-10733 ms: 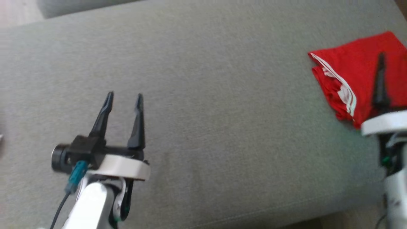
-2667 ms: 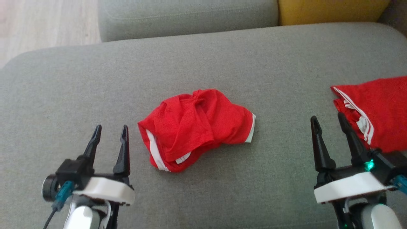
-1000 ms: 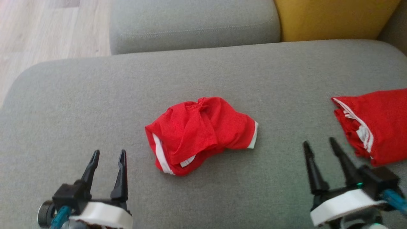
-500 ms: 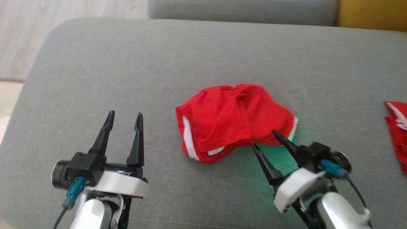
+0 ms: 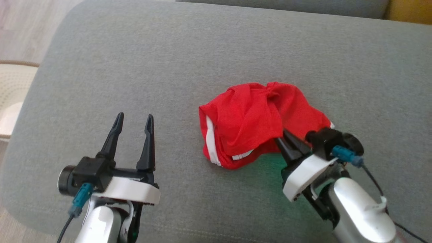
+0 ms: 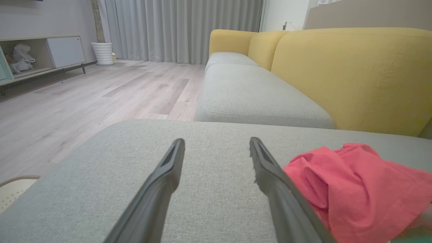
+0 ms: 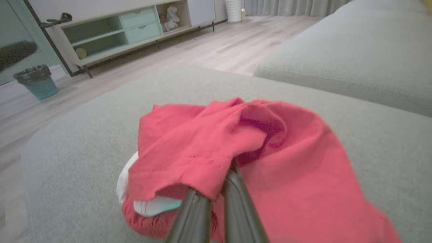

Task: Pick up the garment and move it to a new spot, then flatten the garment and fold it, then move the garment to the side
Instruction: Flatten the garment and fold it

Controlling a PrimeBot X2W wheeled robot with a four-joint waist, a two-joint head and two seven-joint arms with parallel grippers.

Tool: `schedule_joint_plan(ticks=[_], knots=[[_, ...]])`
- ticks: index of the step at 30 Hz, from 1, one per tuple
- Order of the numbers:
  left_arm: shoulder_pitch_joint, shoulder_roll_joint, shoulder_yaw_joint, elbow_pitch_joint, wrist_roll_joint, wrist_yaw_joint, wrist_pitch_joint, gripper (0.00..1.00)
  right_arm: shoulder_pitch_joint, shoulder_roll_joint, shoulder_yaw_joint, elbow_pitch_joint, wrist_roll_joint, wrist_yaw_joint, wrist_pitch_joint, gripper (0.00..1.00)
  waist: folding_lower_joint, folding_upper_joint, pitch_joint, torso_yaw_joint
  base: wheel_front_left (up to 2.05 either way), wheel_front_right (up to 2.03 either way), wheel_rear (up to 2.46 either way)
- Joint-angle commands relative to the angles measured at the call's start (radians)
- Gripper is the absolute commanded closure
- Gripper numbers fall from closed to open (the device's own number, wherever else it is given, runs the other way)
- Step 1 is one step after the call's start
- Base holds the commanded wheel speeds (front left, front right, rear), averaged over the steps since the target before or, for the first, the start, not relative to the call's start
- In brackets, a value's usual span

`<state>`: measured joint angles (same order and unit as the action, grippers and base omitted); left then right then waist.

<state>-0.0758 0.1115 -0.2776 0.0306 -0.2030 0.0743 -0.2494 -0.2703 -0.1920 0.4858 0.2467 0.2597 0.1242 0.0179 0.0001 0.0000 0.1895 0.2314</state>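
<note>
garment on grey cushion | right end effector clamped on its edge | left end effector spread

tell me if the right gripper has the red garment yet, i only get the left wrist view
Observer: Yes. The right gripper is shut on a fold at the near right edge of the red garment.
Operator: is it lifted off the cushion
Observer: Not that I can see. In the head view most of it lies bunched on the grey cushion.
Operator: my own finger looks like it's touching the cloth
Observer: It is not. The head view shows the left gripper open, with bare cushion between it and the garment's white-trimmed edge.
</note>
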Motion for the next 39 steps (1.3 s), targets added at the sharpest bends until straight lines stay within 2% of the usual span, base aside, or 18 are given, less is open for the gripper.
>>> schedule_joint_plan(ticks=[1,6,13,18,22,24,30,33,39], knots=[[-0.043,0.003,0.038,-0.037,0.012,-0.002,-0.012,0.0,-0.028,0.002,0.009,-0.049,0.007,0.007,-0.014,1.0,-0.0001,0.0,-0.004,-0.014,0.0,0.0,0.0],[-0.035,0.004,0.051,-0.041,0.018,-0.008,-0.012,0.0,-0.023,0.013,-0.062,-0.143,0.016,0.007,-0.021,1.0,-0.0001,0.0,-0.019,-0.064,0.0,0.0,0.0],[-0.032,0.004,0.057,-0.043,0.028,-0.018,-0.012,0.0,0.053,0.049,-0.287,-0.219,0.019,0.007,0.014,1.0,-0.0001,0.0,-0.025,-0.13,0.0,0.0,0.0],[-0.04,0.002,0.052,-0.04,0.035,-0.026,-0.012,0.0,0.132,0.075,-0.466,-0.147,0.04,0.007,0.069,1.0,-0.0001,0.0,-0.011,-0.152,0.0,0.0,0.0],[-0.046,0.0,0.052,-0.036,0.039,-0.031,-0.012,0.0,0.143,0.09,-0.517,-0.047,0.076,0.007,0.088,1.0,-0.0001,0.0,0.002,-0.166,0.0,0.0,0.0],[-0.047,0.0,0.052,-0.032,0.04,-0.034,-0.012,0.0,0.135,0.091,-0.52,-0.016,0.086,0.007,0.079,0.0,-0.0001,0.0,0.004,-0.171,0.0,0.0,0.0],[-0.035,-0.001,0.056,-0.028,0.043,-0.034,-0.012,0.0,0.153,0.071,-0.514,-0.005,0.08,0.007,0.054,0.0,-0.0001,0.0,-0.007,-0.183,0.0,0.0,0.0],[-0.018,0.0,0.061,-0.023,0.04,-0.035,-0.012,0.0,0.207,0.041,-0.519,-0.061,0.049,0.007,0.04,0.0,-0.0001,0.0,-0.028,-0.19,0.0,0.0,0.0],[0.024,0.004,0.077,-0.018,0.034,-0.027,-0.012,0.0,0.287,0.021,-0.539,-0.207,-0.005,0.007,0.042,0.0,-0.0001,0.0,-0.068,-0.204,0.0,0.0,0.0]])
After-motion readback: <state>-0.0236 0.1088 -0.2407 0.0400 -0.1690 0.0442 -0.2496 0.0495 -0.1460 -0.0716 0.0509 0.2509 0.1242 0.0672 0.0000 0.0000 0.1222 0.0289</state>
